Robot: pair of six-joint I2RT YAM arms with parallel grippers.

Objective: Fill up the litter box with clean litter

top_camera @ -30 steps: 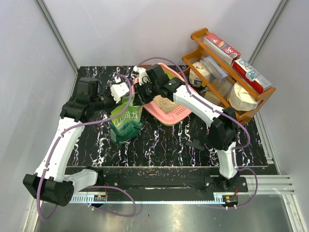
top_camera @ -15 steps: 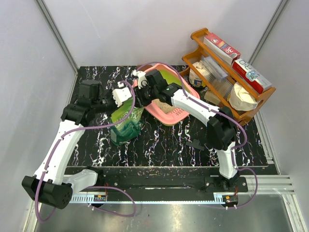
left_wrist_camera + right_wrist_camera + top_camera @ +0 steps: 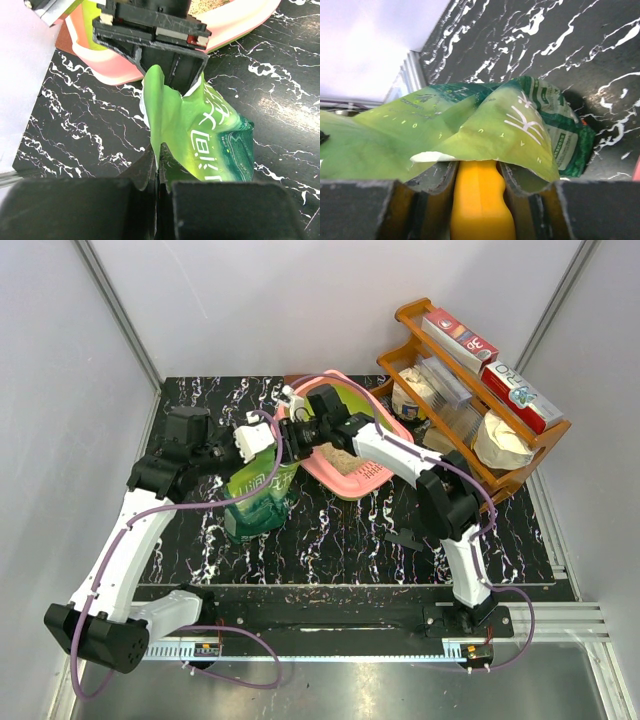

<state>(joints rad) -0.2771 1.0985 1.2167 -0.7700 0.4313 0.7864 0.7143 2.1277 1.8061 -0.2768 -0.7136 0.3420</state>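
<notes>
The left arm (image 3: 120, 540) and the right arm (image 3: 400, 455) have white shells on their long links and black joint housings. A purple cable (image 3: 200, 498) loops along each arm. The bases (image 3: 100, 632) are black. The left gripper (image 3: 156, 172) has blocky matt black jaws, and the right gripper (image 3: 479, 175) has dark grey ones.

The green bag (image 3: 258, 495), left of centre in the top view, bears large white Chinese characters (间 reads most plainly, in the left wrist view). Small spaced letters, N A T U, run along its fold at the lower right of the right wrist view. At the upper right of the top view, a red box (image 3: 460, 335) on the wooden rack (image 3: 412, 312) shows 30.
</notes>
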